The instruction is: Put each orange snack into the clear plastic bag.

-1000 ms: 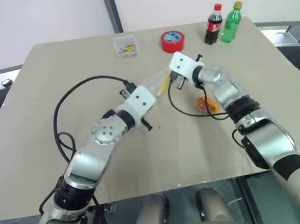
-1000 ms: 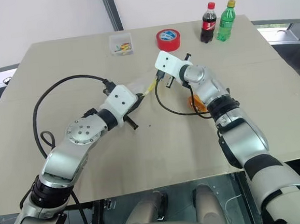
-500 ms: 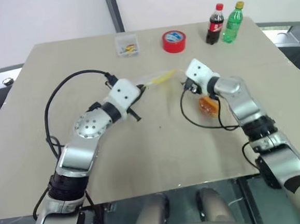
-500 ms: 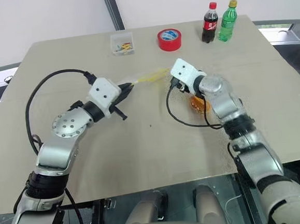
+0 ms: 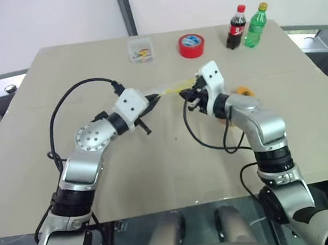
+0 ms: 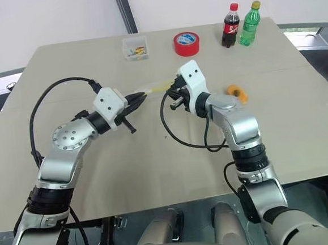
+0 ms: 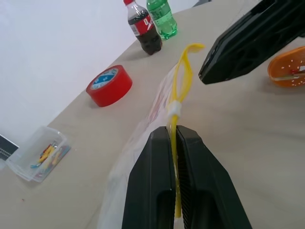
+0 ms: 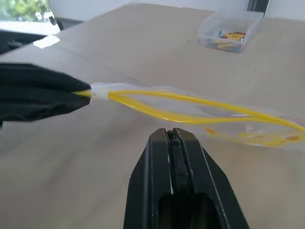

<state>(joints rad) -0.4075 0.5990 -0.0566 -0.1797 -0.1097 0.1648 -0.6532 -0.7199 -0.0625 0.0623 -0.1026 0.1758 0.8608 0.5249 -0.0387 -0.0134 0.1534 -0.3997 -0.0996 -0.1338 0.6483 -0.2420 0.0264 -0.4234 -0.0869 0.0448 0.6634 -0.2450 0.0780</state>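
The clear plastic bag (image 5: 173,89) hangs just above the table, and my left gripper (image 5: 152,99) is shut on its yellow seal strip (image 7: 177,102). The strip's two sides bow slightly apart (image 8: 190,106). Just right of the bag's free end, my right gripper (image 5: 188,95) is shut with nothing between its fingers and points toward the bag (image 8: 224,119). Two orange snacks (image 5: 242,91), small ovals, lie on the table behind my right forearm and one also appears in the left wrist view (image 7: 288,67). What lies inside the bag is unclear.
A red tape roll (image 5: 192,44) and a small clear box of coloured bits (image 5: 139,50) stand at the back of the table (image 5: 157,174). A cola bottle (image 5: 235,26) and a green bottle (image 5: 256,24) stand at the back right. Black cables loop over the table by both arms.
My right gripper stayed by the bag's free end and rolled. A second snack now shows farther back and right. The left gripper shifted left with the bag.
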